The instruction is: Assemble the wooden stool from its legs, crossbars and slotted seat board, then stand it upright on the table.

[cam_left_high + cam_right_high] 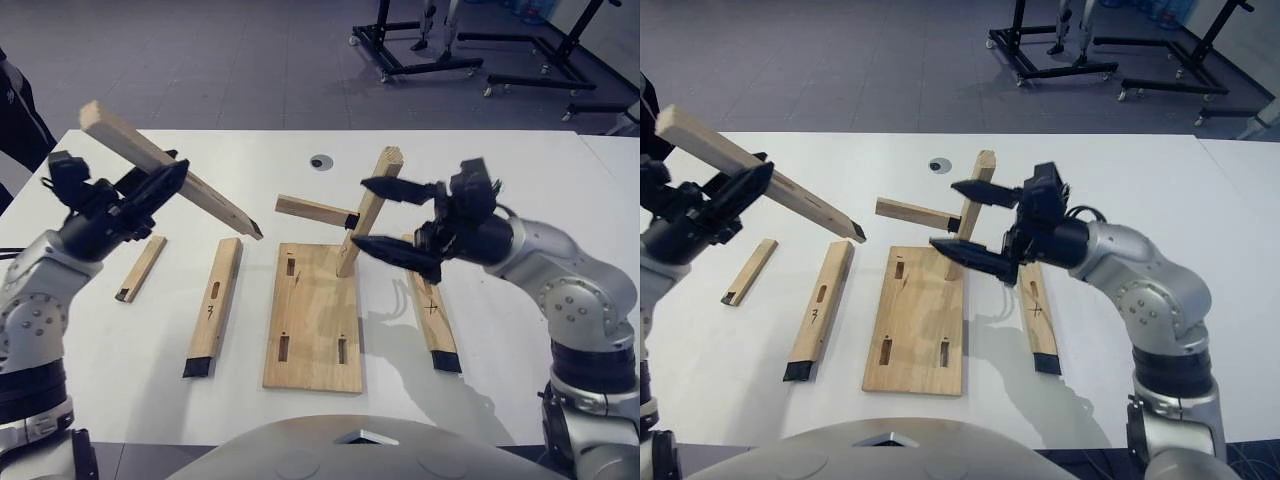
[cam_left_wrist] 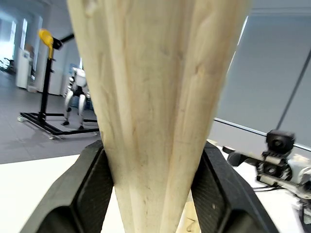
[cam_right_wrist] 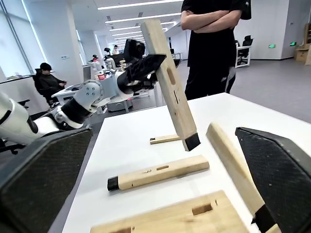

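Black-fingered, my left gripper [image 1: 170, 180] clamps a long black-tipped wooden leg [image 1: 215, 205] above the white table [image 1: 500, 150]. My right gripper [image 1: 362, 214] gapes wide, clear of the upright wooden leg [image 1: 383, 165] standing in the slotted wooden seat board [image 1: 315, 340].

The seat board [image 1: 312, 318] lies flat in the middle of the table [image 1: 520, 180]. At the board's far right corner a standing leg [image 1: 368, 210] leans, with a crossbar [image 1: 315, 211] jutting from it over the board's far edge. The right gripper [image 1: 385, 218] is clear of that leg, fingers spread. Just right of the board lies another leg [image 1: 435, 325]; just left lies a third leg [image 1: 213, 305], and farther left a short bar [image 1: 140, 267]. Above these, left of the board, the left gripper [image 1: 160, 185] holds a raised leg [image 1: 215, 205].
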Controlling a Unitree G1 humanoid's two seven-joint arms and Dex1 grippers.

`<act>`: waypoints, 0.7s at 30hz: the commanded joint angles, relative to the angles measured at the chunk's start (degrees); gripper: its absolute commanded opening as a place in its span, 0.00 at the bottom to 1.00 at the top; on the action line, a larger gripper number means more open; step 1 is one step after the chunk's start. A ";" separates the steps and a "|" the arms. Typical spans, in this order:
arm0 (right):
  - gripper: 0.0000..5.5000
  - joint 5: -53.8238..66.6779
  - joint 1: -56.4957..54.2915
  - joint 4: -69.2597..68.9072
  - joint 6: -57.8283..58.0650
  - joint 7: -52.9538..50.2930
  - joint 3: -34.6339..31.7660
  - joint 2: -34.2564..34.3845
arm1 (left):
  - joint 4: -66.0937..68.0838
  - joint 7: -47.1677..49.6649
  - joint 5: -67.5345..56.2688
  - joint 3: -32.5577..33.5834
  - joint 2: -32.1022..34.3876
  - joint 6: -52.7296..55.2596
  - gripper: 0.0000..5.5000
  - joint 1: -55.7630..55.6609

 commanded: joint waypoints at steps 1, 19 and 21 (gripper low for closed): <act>0.98 5.16 -10.86 4.60 -2.10 -6.01 -6.41 2.43 | 1.58 0.51 10.70 -6.34 -2.93 -5.62 0.39 -2.98; 0.98 -6.75 -21.16 17.94 -9.92 -9.65 -2.85 8.06 | 17.00 -22.31 17.05 -10.75 -7.19 -22.03 0.39 -10.21; 0.98 -7.03 -21.74 18.15 -9.86 -9.05 -2.51 8.36 | 19.15 -24.59 17.27 -10.64 -6.46 -21.61 0.39 -11.06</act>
